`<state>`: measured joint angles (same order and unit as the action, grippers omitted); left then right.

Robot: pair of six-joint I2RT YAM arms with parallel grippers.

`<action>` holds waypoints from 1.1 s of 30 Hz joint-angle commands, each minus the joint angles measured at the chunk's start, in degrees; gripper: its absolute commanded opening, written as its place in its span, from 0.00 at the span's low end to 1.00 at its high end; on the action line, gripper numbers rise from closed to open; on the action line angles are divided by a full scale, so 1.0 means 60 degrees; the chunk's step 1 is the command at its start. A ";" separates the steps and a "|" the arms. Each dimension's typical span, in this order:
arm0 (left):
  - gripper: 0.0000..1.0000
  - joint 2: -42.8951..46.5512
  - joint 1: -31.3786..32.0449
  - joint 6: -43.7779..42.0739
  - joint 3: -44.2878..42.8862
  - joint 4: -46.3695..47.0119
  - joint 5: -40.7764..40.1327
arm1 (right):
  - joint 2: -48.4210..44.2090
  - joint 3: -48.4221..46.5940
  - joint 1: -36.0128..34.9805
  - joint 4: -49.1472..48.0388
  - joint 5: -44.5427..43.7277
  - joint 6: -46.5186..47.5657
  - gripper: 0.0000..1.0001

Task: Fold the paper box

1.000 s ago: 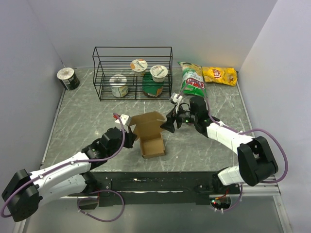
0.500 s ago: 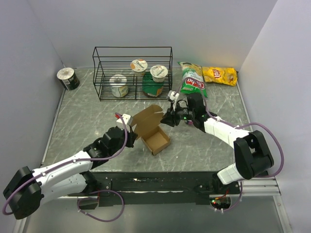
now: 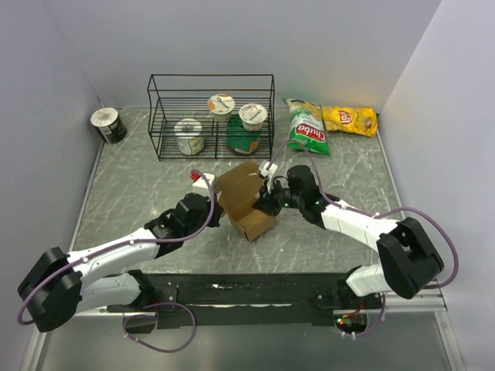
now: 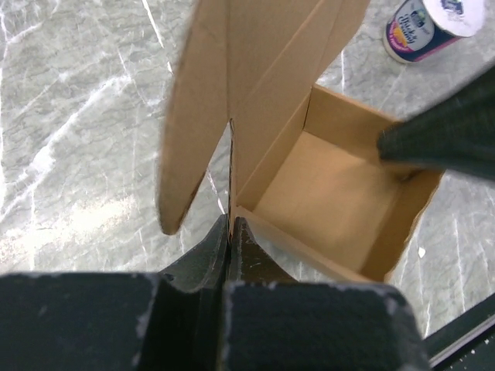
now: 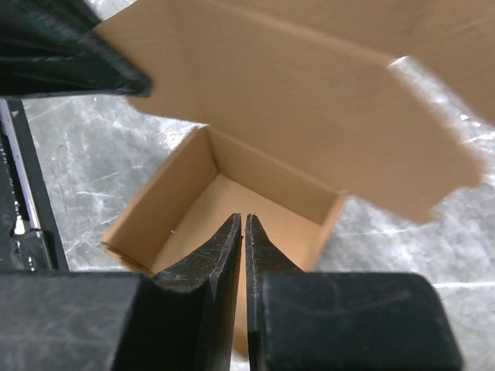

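While both arms crowd it, the paper box sits mid-worktop, a little toward the near edge and in front of the wire rack. Its tray is formed, with the walls up and the top open. The lid flap stands up on the far side, not tucked. From above the box looks tilted. Whether a corner is off the surface, cannot tell.

The left gripper is on the box's left side. In the left wrist view its fingers are pressed together on a thin cardboard edge where the upright panel meets the tray corner. This is probably an anchor grip, so the box does not slide or spin while the other arm works.

The right gripper comes in from the opposite side. In the right wrist view its fingers are almost together with only a hairline slit, tips over the open cavity. It looks like a pinch on the near wall, though that wall is hidden behind the fingers.

Holding two opposite sides likely keeps the tray square and off-axis enough to swing the lid. The fold looks past halfway, with the lid still to come down and tuck. Next comes a push on the flap while one grip stays put.

The board is thin, so a hard pinch may crease it, and opposing pulls could twist a wall open.
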<state>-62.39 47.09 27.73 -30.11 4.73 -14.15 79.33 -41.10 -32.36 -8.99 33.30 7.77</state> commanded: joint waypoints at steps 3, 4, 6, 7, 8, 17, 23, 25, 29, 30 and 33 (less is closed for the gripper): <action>0.01 -0.0193 0.0062 -0.0605 -0.0329 0.0163 0.0073 | -0.0872 0.0376 0.0306 -0.0365 -0.0690 -0.0299 0.27; 0.01 0.0025 0.0062 -0.1057 -0.0271 0.0221 0.0204 | -0.0916 0.0274 0.0542 -0.0260 -0.0382 -0.0328 0.34; 0.01 0.0363 0.0062 -0.1455 0.0035 0.0383 0.0685 | -0.1120 0.0244 0.1156 -0.0171 0.0541 -0.0401 0.64; 0.01 0.0741 0.0062 -0.1732 0.0139 0.0456 0.0834 | -0.1238 0.0331 0.1276 -0.0272 0.0790 -0.0430 0.70; 0.01 0.0919 0.0062 -0.1866 0.0256 0.0601 0.0980 | -0.1355 0.0390 0.1393 -0.0389 0.1286 -0.0474 0.73; 0.01 0.1859 0.0047 -0.2233 0.0726 0.0560 0.2416 | -0.1488 -0.0005 0.1936 0.0168 0.2887 0.0272 0.84; 0.01 0.1653 0.0047 -0.2321 0.0550 0.0427 0.2710 | -0.1635 -0.0166 0.1980 0.0471 0.2141 0.0843 0.86; 0.01 0.1726 0.0047 -0.2321 0.0550 0.0442 0.2696 | -0.1620 -0.0283 0.2009 0.0605 0.2373 0.0931 0.84; 0.01 0.1741 0.0047 -0.2233 0.0521 0.0340 0.2506 | -0.1270 -0.0474 0.2009 0.0913 0.2902 0.0771 0.74; 0.01 0.1727 0.0033 -0.2219 0.0492 0.0310 0.2462 | -0.1211 -0.0416 0.1995 0.0870 0.2931 0.0727 0.71; 0.01 0.1712 0.0047 -0.2204 0.0492 0.0339 0.2505 | -0.1108 -0.0269 0.1980 0.0636 0.2990 0.0463 0.59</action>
<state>-52.42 47.24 14.68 -25.85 5.52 0.32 71.66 -41.30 -20.62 -4.51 49.08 11.57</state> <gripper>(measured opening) 0.035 0.659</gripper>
